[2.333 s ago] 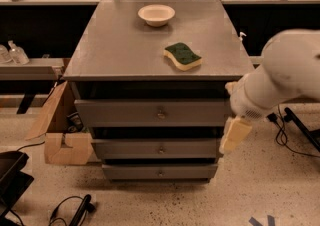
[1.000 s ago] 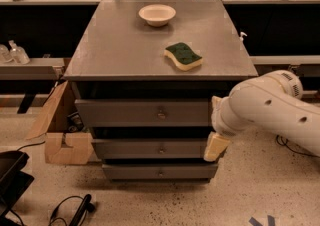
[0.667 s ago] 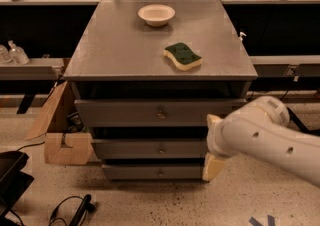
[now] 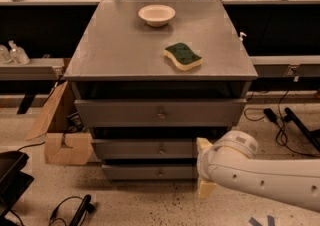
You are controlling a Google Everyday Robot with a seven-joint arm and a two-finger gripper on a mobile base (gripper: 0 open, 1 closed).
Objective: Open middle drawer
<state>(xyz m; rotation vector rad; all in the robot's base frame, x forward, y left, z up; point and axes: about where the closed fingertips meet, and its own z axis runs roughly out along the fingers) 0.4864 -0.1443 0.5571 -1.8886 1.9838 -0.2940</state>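
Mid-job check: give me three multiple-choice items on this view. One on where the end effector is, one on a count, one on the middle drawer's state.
1. Where is the end effector?
A. up by the bowl
B. by the right end of the middle drawer front
C. inside the cardboard box

2. How many drawers does the cabinet have?
A. two
B. three
C. five

3. The middle drawer is:
A. shut
B. pulled fully out
C. taken out of the cabinet

Answers:
1 B: it sits low at the cabinet's front, to the right of the knob and not on it.
2 B: three grey fronts are stacked under the top.
3 A: none of the drawer's box shows behind its front.
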